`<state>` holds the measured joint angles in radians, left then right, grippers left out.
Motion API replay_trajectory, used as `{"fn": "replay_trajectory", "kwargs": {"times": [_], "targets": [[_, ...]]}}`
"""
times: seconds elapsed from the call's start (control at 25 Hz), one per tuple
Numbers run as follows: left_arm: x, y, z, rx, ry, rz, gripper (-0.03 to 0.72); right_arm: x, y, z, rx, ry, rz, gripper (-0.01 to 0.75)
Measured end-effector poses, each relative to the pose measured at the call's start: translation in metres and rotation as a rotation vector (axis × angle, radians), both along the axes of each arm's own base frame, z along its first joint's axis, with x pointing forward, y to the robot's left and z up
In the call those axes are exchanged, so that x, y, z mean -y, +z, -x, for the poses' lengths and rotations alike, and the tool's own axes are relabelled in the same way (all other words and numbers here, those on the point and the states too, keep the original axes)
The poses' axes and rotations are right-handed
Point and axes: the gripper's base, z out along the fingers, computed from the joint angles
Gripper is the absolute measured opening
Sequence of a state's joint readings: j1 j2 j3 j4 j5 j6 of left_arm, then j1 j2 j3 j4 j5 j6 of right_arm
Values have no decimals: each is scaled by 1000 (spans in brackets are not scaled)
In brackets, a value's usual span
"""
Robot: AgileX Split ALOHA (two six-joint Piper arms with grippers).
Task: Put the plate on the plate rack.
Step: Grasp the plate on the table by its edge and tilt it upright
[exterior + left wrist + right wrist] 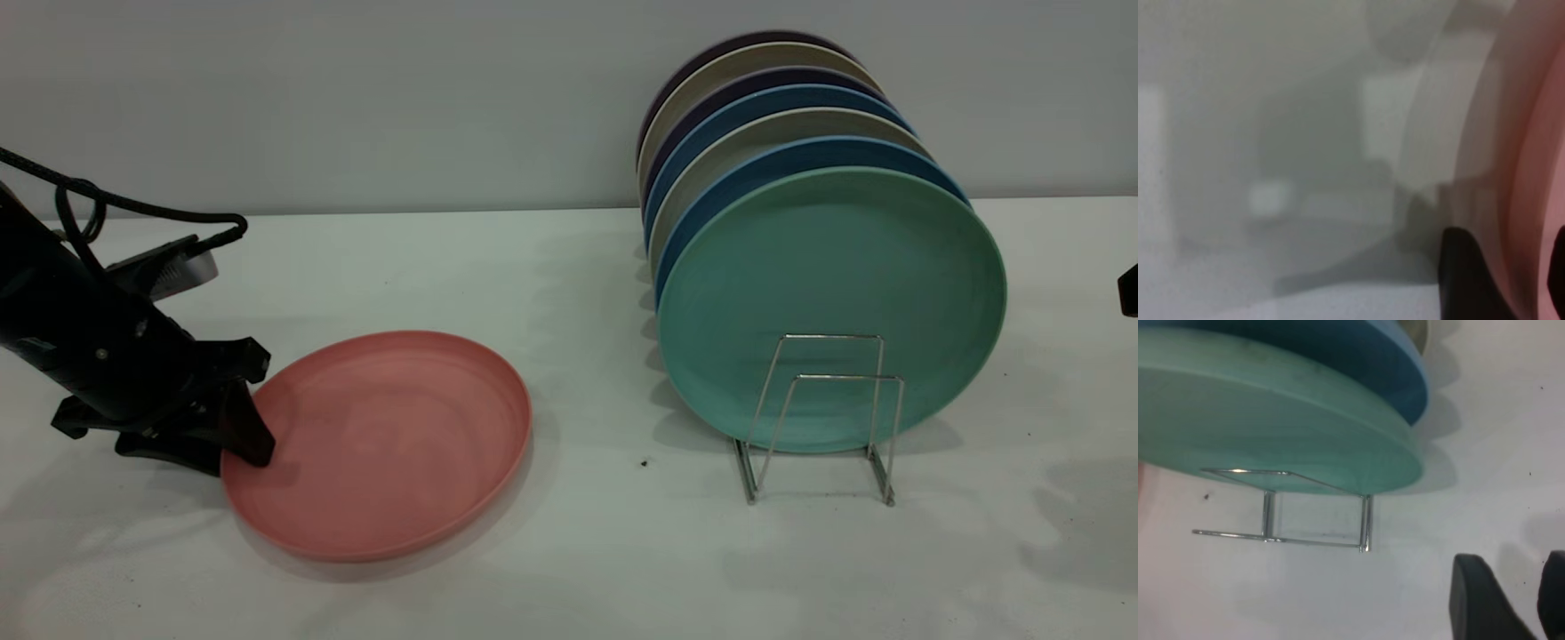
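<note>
Salmon-pink and matte, the plate [391, 444] lies flat on the white table [569, 569] in the lower left of the exterior view, well apart from the plate rack [822, 418] at lower right. The left gripper [233, 449] reaches in from the left edge and sits at the plate's left rim, one dark finger [249, 427] resting on the plate's inner side; the rest of the gripper is behind it, and I cannot tell whether the fingers have closed on the rim. The left wrist view adds little: a strip of pink plate [1538, 200] along its right edge, a dark fingertip [1465, 280] at the bottom, and the rest a grey blur.

Seven plates stand upright in the rack, each mostly hidden by the one in front: a teal-green plate [831, 302] foremost, then blue, beige, blue, dark purple, beige and a dark one at the back, of which only rim arcs show. Two empty wire loops stand in front of the teal plate.

Of the right arm, only a dark sliver [1129, 289] shows at the exterior view's right edge. The right wrist view shows its gripper [1518, 600] in the lower right corner, two dark fingers with a narrow gap between them holding nothing, above bare table near the rack [1281, 520] and the teal plate [1271, 420].
</note>
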<state>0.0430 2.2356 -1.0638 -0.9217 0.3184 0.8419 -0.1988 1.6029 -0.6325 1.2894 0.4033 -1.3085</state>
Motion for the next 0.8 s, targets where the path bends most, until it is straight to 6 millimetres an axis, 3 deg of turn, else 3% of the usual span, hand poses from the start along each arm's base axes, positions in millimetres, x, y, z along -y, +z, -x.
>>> {"fn": "replay_trajectory", "kwargs": {"times": [0.12, 0.44, 0.64, 0.8], "targets": [[0, 0, 0, 1, 0, -2, 283, 0, 0, 0, 0, 0, 0, 243], [0, 0, 0, 8, -7, -6, 43, 0, 0, 0, 0, 1, 0, 243], [0, 12, -3, 39, -24, -8, 23, -1, 0, 0, 0, 6, -7, 243], [1, 36, -7, 103, -50, -11, 19, -4, 5, 2, 11, 27, -30, 243]]}}
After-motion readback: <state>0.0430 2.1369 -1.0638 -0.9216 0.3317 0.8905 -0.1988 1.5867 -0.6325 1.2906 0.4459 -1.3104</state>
